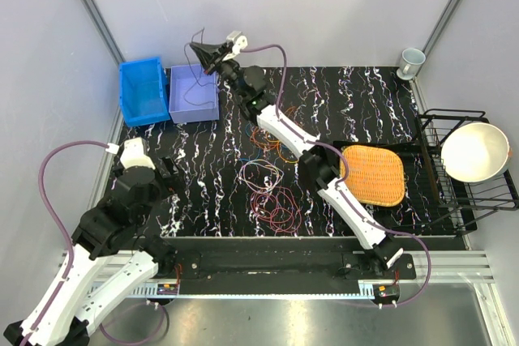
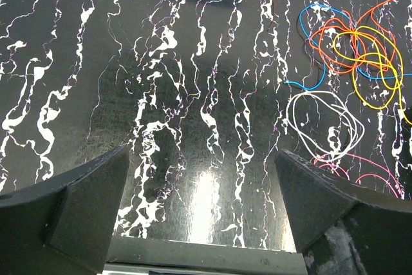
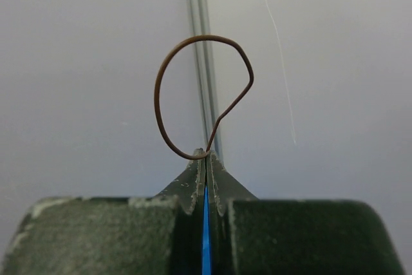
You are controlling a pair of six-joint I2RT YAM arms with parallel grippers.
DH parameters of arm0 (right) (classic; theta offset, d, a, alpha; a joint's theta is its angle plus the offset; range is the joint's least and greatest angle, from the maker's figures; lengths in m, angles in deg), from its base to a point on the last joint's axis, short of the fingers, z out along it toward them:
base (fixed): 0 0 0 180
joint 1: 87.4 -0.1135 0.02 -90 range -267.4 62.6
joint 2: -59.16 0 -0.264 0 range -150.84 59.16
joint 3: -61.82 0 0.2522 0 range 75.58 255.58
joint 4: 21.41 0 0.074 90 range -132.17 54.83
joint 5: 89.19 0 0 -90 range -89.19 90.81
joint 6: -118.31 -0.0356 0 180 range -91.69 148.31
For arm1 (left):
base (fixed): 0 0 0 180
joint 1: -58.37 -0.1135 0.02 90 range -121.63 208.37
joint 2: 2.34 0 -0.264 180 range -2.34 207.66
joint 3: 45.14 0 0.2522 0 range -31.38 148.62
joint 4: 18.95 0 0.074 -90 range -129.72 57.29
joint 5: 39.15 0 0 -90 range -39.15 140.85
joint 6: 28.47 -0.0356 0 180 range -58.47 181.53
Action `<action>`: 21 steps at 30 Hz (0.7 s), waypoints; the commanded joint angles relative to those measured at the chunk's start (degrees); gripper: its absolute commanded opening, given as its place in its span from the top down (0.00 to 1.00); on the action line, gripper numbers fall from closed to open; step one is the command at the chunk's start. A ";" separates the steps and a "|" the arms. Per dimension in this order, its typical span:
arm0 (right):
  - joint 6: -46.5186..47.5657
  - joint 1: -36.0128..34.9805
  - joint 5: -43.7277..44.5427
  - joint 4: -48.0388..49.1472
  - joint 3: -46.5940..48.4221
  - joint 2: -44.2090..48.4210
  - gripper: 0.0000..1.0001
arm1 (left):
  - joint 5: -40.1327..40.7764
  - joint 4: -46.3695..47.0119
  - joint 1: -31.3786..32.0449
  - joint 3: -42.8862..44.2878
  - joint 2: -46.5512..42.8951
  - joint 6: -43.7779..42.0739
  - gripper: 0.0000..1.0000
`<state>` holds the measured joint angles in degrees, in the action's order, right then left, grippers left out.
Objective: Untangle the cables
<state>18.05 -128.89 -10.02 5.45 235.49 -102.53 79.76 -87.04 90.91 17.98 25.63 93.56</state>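
My right gripper point(image 1: 209, 54) is raised at the far left over the lilac bin point(image 1: 193, 96). It is shut on a thin dark brown cable point(image 3: 156, 98), whose loop stands up above the closed fingertips point(image 3: 206, 156). In the top view its thin dark strand point(image 1: 192, 70) hangs toward the bin. On the black marbled mat lie an orange, yellow and blue tangle point(image 1: 272, 145) point(image 2: 354, 49), a whitish loop point(image 1: 259, 174) point(image 2: 325, 123) and magenta-red loops point(image 1: 276, 204) point(image 2: 370, 173). My left gripper point(image 1: 168, 173) point(image 2: 203, 152) is open and empty over bare mat, left of the cables.
A blue bin point(image 1: 142, 91) stands left of the lilac bin. A woven orange tray point(image 1: 373, 174) lies at the right. Beyond it is a black wire rack point(image 1: 442, 200) holding a white bowl point(image 1: 474, 151). A cup point(image 1: 411, 61) stands at the far right corner.
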 commanded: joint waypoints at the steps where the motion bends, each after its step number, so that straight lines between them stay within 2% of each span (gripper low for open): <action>1: -1.07 1.85 4.85 2.27 1.37 -2.49 1.00 | 1.50 2.65 -0.37 -0.23 0.69 0.58 0.01; 10: -2.92 2.21 4.59 1.13 -0.04 -4.87 0.98 | 1.42 2.56 -0.89 -0.06 2.35 0.49 0.01; 11: -3.27 2.21 4.59 1.13 -0.39 -5.04 0.93 | 1.50 2.64 -0.98 -0.06 2.44 0.58 0.02; 13: -3.89 2.21 4.24 0.34 -0.57 -5.04 0.67 | 1.59 2.65 -0.98 -0.06 2.71 0.66 0.02; 16: -5.29 2.21 3.63 -1.77 -1.27 -4.43 0.47 | 1.94 2.56 -0.98 -0.15 2.88 0.75 0.02; 21: -6.79 2.12 4.59 -5.80 -9.17 2.24 0.37 | 2.56 2.21 -1.07 -0.06 3.50 1.10 0.02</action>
<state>12.91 -126.40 -6.48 3.48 231.25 -107.91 80.07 -87.06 90.16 17.98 28.23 93.82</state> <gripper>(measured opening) 0.600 0.986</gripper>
